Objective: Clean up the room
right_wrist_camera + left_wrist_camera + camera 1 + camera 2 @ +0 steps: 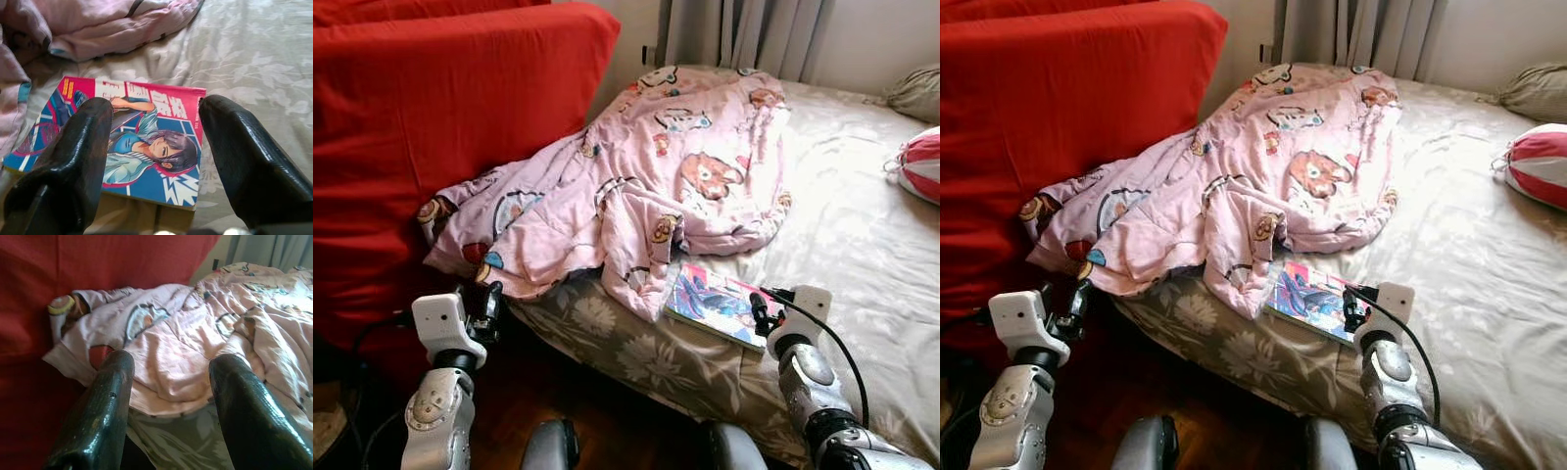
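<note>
A pink cartoon-print blanket (646,186) lies crumpled across the bed's near left part and spills against the red sofa back. A comic book (717,304) with a pink and blue cover lies on the beige sheet just below the blanket's edge. My right gripper (762,311) hovers at the book's near right corner; in the right wrist view the book (142,137) lies between its open fingers (73,152). My left gripper (485,302) stands open at the blanket's lower left edge, and in the left wrist view the blanket (195,347) lies beyond its fingers (105,401).
The bed (842,235) with a floral beige sheet fills the right. A red sofa back (421,127) stands on the left. A red-and-white striped cushion (922,162) and a grey pillow (915,90) lie at the far right. Grey curtains (744,34) hang behind. Dark wooden floor (558,392) lies below.
</note>
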`<state>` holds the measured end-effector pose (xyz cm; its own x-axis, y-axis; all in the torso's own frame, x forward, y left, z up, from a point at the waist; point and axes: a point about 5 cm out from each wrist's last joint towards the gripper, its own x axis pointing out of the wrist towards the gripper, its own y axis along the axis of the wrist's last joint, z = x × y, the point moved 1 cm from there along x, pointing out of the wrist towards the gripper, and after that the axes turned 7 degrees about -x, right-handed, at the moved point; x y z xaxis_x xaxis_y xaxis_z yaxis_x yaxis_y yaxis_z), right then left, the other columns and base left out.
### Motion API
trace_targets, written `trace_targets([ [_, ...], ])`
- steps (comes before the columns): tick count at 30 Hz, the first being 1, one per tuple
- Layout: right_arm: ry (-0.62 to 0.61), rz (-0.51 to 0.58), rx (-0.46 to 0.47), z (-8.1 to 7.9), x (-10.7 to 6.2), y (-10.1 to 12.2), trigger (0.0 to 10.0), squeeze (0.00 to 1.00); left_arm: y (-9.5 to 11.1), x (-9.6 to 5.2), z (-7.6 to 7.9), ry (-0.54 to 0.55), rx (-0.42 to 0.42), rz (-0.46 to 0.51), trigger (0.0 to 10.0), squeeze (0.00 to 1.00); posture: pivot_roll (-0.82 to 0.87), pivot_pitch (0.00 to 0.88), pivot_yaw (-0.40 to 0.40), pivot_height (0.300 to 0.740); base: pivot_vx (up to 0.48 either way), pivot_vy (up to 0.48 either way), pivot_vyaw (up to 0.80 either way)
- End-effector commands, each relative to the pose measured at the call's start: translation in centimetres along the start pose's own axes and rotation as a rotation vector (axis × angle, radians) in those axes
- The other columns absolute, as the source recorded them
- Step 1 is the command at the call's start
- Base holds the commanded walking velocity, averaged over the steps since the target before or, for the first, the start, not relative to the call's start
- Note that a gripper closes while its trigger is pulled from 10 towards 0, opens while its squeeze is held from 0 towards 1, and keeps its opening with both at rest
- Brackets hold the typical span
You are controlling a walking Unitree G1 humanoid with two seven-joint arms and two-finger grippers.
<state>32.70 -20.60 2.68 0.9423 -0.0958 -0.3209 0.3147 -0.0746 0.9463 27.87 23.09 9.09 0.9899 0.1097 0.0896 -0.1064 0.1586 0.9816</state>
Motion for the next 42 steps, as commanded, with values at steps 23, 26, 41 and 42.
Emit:
trace_targets([
  [23,-0.039,-0.032,0.228,-1.0,0.4,0.0,10.0,0.0,2.0,-2.9,-0.7,0.005,0.055,-0.037,10.0,0.0,0.26,0.264,0.056,0.572,0.0,0.0,0.0],
  [26,-0.056,-0.01,0.259,-0.6,0.5,0.4,10.0,0.0,2.4,-3.4,-0.7,-0.002,0.065,-0.046,10.0,0.0,0.27,0.282,0.067,0.572,0.0,0.0,0.0],
  [41,-0.085,0.082,0.329,0.5,0.8,2.2,10.0,0.0,3.0,-4.8,-1.5,0.021,0.092,-0.091,10.0,0.0,0.28,0.298,0.071,0.572,0.0,0.0,0.0],
  [42,-0.081,0.088,0.333,0.5,0.8,2.3,10.0,0.0,3.0,-4.8,-1.5,0.023,0.092,-0.091,10.0,0.0,0.28,0.295,0.071,0.572,0.0,0.0,0.0],
])
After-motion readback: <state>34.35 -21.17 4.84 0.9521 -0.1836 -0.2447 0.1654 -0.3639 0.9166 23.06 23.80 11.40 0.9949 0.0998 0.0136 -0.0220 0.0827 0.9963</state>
